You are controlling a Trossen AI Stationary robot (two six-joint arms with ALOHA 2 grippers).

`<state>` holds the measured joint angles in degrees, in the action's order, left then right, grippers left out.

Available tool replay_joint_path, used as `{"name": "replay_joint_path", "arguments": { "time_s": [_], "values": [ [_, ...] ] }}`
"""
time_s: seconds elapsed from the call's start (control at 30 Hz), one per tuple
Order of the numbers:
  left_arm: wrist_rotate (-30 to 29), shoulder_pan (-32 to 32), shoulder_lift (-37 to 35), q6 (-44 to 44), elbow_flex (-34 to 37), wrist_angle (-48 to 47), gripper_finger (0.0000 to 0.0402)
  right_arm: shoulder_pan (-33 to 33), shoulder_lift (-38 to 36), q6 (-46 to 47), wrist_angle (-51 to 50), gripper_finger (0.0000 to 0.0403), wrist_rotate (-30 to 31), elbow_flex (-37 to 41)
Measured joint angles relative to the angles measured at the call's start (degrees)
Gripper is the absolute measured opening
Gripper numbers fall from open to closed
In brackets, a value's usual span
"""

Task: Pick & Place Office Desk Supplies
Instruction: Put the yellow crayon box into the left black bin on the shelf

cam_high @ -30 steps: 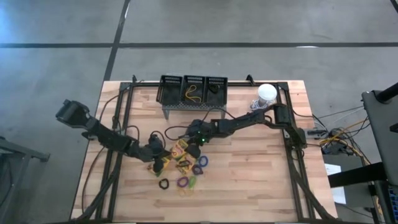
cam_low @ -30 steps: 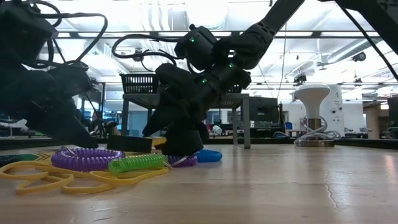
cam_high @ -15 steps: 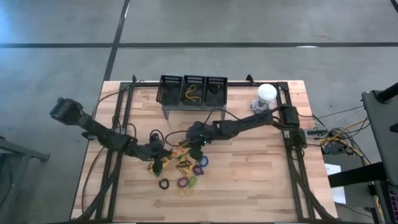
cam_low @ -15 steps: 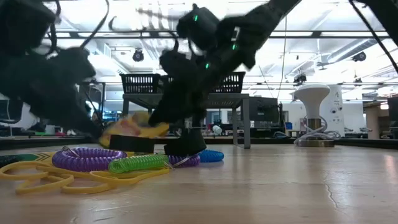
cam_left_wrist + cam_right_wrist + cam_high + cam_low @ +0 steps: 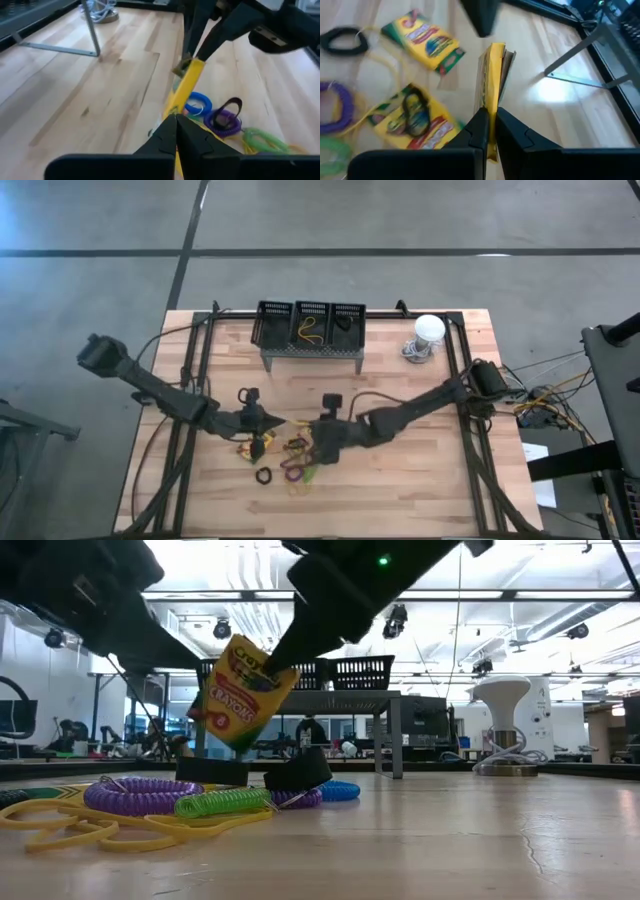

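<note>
Looking straight down, the high view shows the left gripper (image 5: 268, 420) and the right gripper (image 5: 305, 427) meeting over the middle of the table (image 5: 420, 480), where a second ago the right one was lower down among the supplies with wide fingers. Level with the tabletop, the low view shows what has changed: a crayon box (image 5: 237, 692) that lay flat now hangs tilted in the air, clear of the band loops (image 5: 140, 797) beneath it. From the left wrist, thin closed fingers (image 5: 172, 131) pinch one end of the yellow box (image 5: 183, 94), while the other arm's fingers hold its far end. From the right wrist, narrow fingers (image 5: 486, 131) clamp the box edge-on, with two more boxes (image 5: 422, 40) lying flat on the wood beside a black loop (image 5: 344, 41). Both arms thus share one box, likely a handover or a shared lift. Open wood lies between the box and the three mesh baskets (image 5: 311, 323) at the table's far edge, giving clear room to travel.
</note>
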<state>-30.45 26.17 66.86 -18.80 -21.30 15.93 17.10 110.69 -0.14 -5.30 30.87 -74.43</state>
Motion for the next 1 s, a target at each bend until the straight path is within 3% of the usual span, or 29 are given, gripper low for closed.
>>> {"name": "replay_joint_path", "arguments": {
  "time_s": [0.13, 0.4, 0.57, 0.73, 1.0],
  "values": [
    [0.0, -0.3, 2.7, 4.3, -0.7, 2.2, 0.0062, 0.5, 0.8, -0.1, -2.0, 0.0020, 1.0, 0.0],
    [-4.3, -1.9, 9.4, 6.0, -2.0, 6.4, 0.0225, -0.6, 0.1, 0.1, -1.8, 0.0020, 2.4, 0.0],
    [-7.6, -2.8, 15.7, 8.1, -2.1, 14.9, 0.0275, -0.6, 0.1, 0.2, -1.7, 0.0020, 2.3, 0.0],
    [-7.5, -2.7, 20.0, 11.3, -5.5, 16.1, 0.0255, -0.6, 0.1, 0.3, -1.7, 0.0020, 2.2, 0.0],
    [-7.7, -2.8, 22.6, 10.4, -11.4, 7.1, 0.0125, -0.6, 0.2, 1.1, -2.2, 0.0029, 1.9, 0.0]
  ]
}}
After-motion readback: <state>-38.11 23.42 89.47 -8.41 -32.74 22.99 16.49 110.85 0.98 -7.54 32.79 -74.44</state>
